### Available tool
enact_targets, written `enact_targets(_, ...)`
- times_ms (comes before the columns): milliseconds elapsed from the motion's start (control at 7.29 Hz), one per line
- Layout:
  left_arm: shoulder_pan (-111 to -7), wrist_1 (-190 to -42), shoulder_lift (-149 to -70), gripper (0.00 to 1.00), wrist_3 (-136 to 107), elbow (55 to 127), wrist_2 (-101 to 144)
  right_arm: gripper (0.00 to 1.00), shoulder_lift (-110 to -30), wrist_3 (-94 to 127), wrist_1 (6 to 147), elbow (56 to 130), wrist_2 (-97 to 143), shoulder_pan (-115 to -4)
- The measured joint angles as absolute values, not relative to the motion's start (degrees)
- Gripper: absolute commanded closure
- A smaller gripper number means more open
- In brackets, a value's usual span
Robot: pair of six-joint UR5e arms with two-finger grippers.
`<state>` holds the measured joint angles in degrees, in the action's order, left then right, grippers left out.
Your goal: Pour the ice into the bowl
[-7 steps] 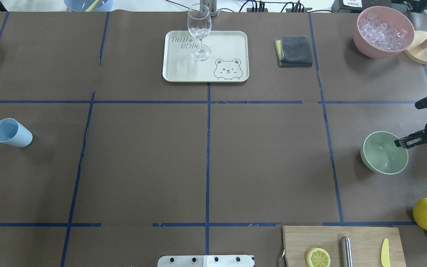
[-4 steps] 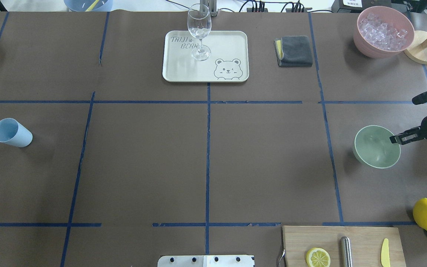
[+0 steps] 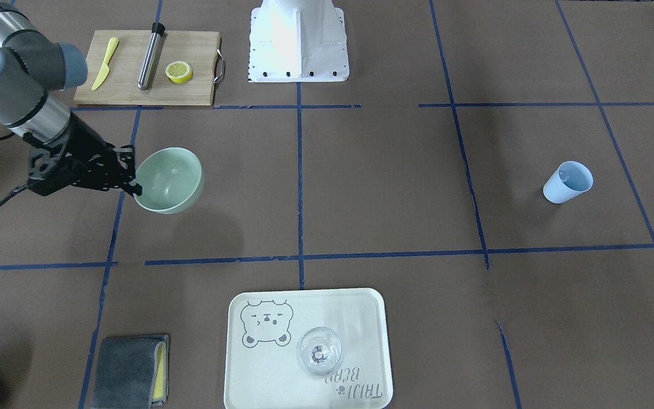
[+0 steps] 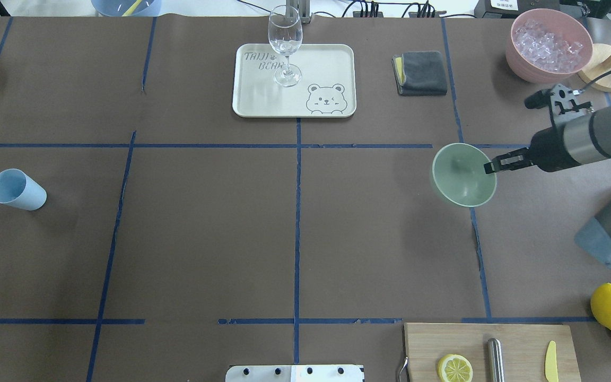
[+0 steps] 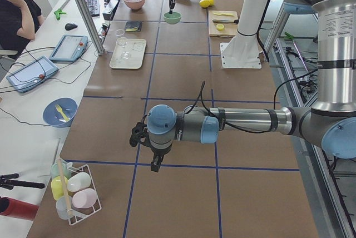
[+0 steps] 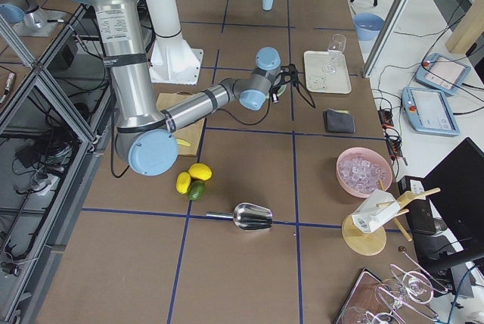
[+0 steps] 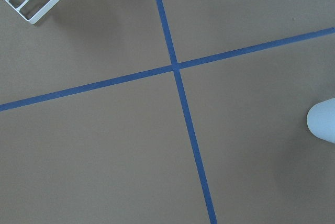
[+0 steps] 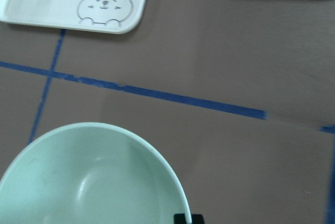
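1. A table (image 4: 204, 239) covered in brown paper and marked into squares with blue tape. At its far middle lies a cream bear tray (image 4: 294, 101); every place below is given from that tray.
2. My right claw (image 4: 488, 167) is pinched shut on the rim of the mint-green bowl (image 4: 462, 178). In the wrist view two black fingertips show at the rim.
3. The bowl hangs off to my right of the tray and nearer my base. It seems to be off the paper, since its shadow lies apart from it. No cubes show inside.
4. The light blue cup (image 4: 17, 189) stands well apart from the tray, far to my left. A faint glint inside may be the ice (image 3: 565, 177), but it is too small to be sure.
5. My left claw (image 5: 157, 165) points down at bare paper near the cup. I cannot tell whether it is open.
6. I judge the step in hand to be carrying the bowl into place, with pouring not yet begun.
7. Next, I think, the bowl must be set down level where my left arm can reach. Then the cup needs gripping and tipping over it.
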<state>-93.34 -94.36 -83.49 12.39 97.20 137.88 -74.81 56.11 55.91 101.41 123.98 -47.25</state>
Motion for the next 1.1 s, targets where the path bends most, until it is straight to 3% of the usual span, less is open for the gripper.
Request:
enact_targets(412,-93.34,-94.47,-83.5,0.0,12.39,97.21,137.86,1.0,-56.29,65.68,75.07,100.0,111.69,-34.75)
enact_targets(823,-93.34,-94.48,-83.5,0.0,12.39,97.21,137.89,1.0,-38.94,74.14,82.1,84.88,100.98,-25.26)
enact_targets(1097,-93.34,-94.47,-83.5,0.0,12.39,97.21,137.88,1.0,-33.3,76.16,81.56,76.8,98.51,-22.69)
